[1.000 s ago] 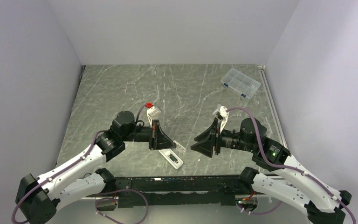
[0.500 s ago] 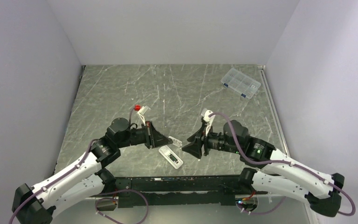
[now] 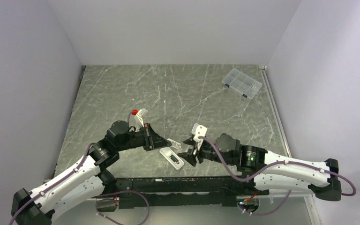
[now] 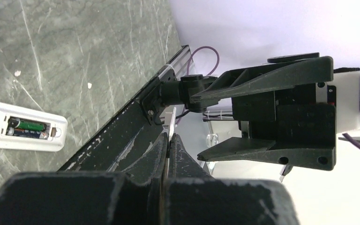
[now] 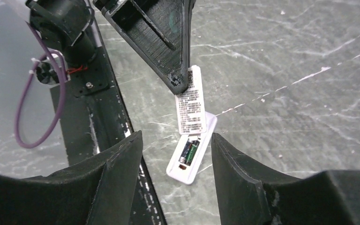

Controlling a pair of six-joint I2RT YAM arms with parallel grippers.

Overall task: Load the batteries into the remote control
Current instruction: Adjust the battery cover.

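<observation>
Right wrist view shows batteries point(image 5: 190, 151) seated in the remote point(image 5: 186, 168), unreadable from overhead. Left hand point(image 5: 180, 84) clamps the cover point(image 5: 191, 107); right hand point(image 5: 176, 140) stands apart.

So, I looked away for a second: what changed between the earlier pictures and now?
The right gripper swung left, closing in on the remote control, fingers open. The left gripper kept its pinch on the white cover, shifting slightly. Remote and clear box stayed put.
</observation>
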